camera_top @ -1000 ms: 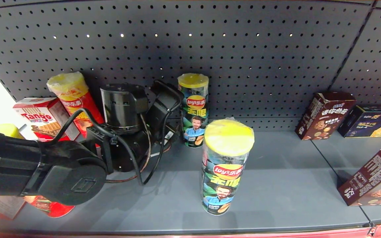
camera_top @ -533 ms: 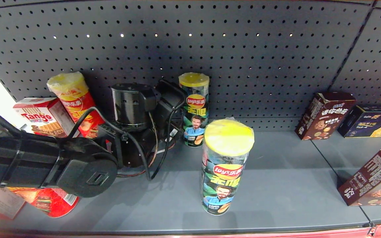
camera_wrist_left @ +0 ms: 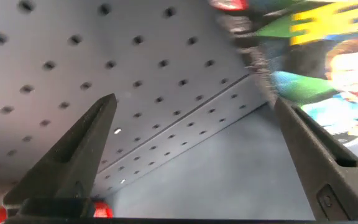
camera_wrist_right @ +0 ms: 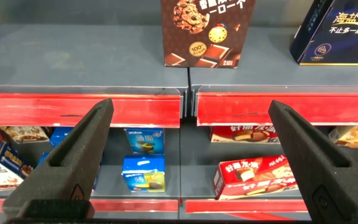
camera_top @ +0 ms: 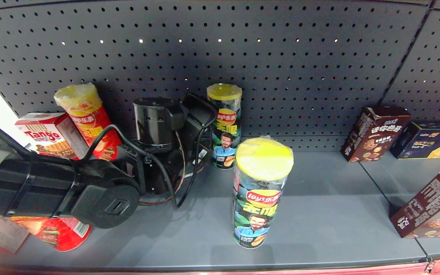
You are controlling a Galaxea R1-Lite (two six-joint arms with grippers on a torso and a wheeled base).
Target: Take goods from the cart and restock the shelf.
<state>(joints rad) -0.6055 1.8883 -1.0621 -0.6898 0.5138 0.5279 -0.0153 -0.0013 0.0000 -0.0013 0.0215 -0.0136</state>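
The left arm (camera_top: 63, 191) is edging right, deeper onto the shelf (camera_top: 338, 214). A chip can (camera_top: 262, 191) is standing near the front; behind it the left claw (camera_wrist_left: 194, 102) is gaping wide beside a second can (camera_top: 224, 126) at the back wall (camera_top: 281, 57). The right claw (camera_wrist_right: 190, 104) is hanging spread too.

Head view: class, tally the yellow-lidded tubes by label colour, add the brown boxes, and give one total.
Green-label tubes: 2
Red-label tubes: 1
Brown boxes: 2
Total: 5
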